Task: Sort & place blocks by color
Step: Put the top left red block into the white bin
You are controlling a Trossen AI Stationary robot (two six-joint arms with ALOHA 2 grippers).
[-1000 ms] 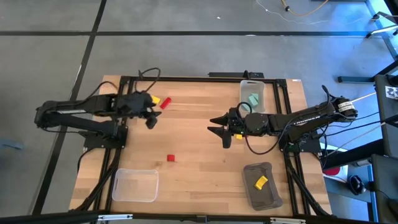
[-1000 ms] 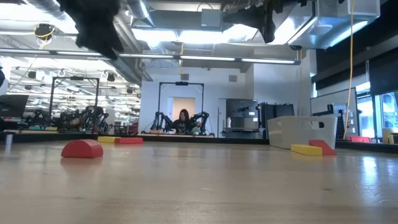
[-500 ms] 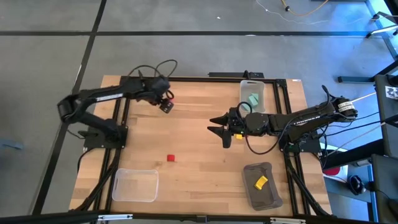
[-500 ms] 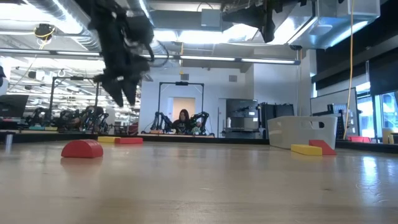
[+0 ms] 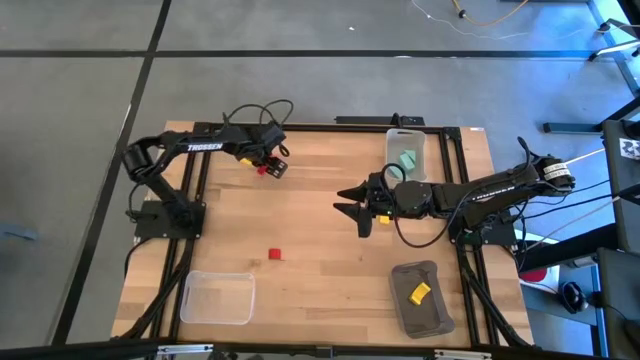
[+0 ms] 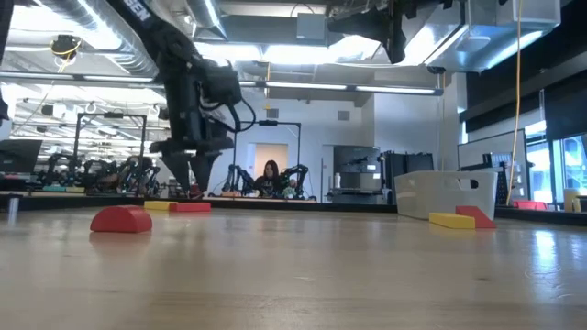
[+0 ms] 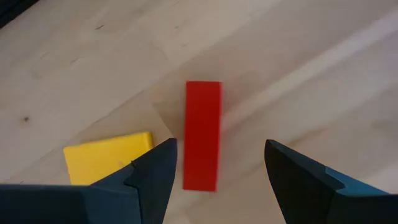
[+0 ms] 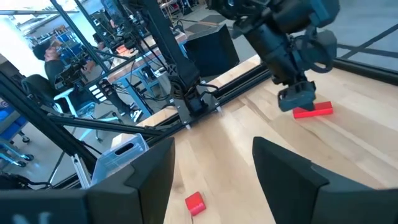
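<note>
A red bar block (image 7: 203, 134) lies flat on the wooden table at the far left, with a yellow block (image 7: 109, 163) next to it. My left gripper (image 7: 221, 149) hangs open just above the bar (image 5: 264, 171) and points steeply down, one finger on each side of the bar's end, touching nothing. The low view shows its tips (image 6: 195, 183) a little above the bar (image 6: 191, 207). A small red block (image 5: 275, 255) sits alone toward the near left. My right gripper (image 5: 356, 211) waits open above the table's middle, holding nothing.
A clear bin (image 5: 217, 297) stands at the near left. A grey bin (image 5: 432, 318) at the near right holds a yellow block (image 5: 419, 292). A clear bin (image 5: 398, 138) at the far edge holds teal blocks (image 5: 407, 158). The low view shows a yellow bar (image 6: 451, 220) and a red wedge (image 6: 477, 216) beside a bin.
My left gripper has swung toward the table's right and far edge, come down and tipped to point steeply down over the red bar. It stays open. The blocks have not moved.
</note>
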